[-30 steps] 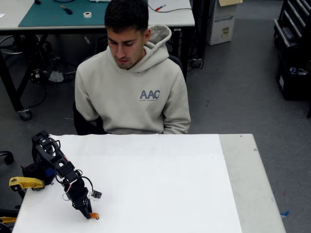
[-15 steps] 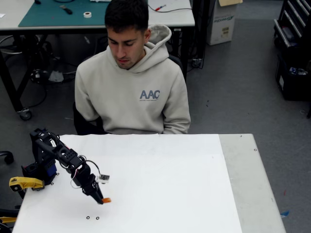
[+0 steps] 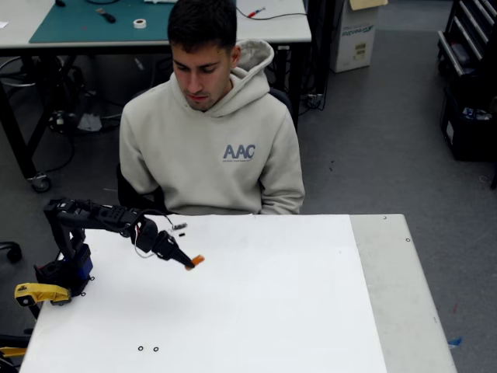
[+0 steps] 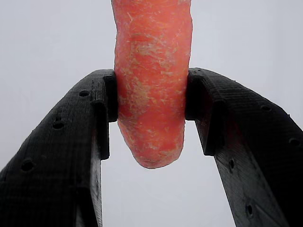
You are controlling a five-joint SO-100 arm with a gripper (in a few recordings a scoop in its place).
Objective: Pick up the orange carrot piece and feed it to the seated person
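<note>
My black gripper (image 3: pixel 191 263) is shut on the orange carrot piece (image 3: pixel 197 259), held above the white table (image 3: pixel 295 311) near its far left side. In the wrist view the carrot piece (image 4: pixel 151 90) stands clamped between my two black fingers (image 4: pixel 90 123), its rounded end pointing down. The seated person (image 3: pixel 210 132) in a beige hoodie sits behind the table's far edge, head bent down toward the table. The carrot is below and slightly left of the person's chest, apart from the person.
My arm's base (image 3: pixel 66 272) stands at the table's left edge beside a yellow clamp-like part (image 3: pixel 39 294). Two small black rings (image 3: pixel 147 349) lie on the table near the front left. A workbench (image 3: pixel 93 23) stands behind the person.
My gripper has lifted the carrot piece off the table's front left and carried it up and to the right, toward the person. The arm has stretched out nearly level.
</note>
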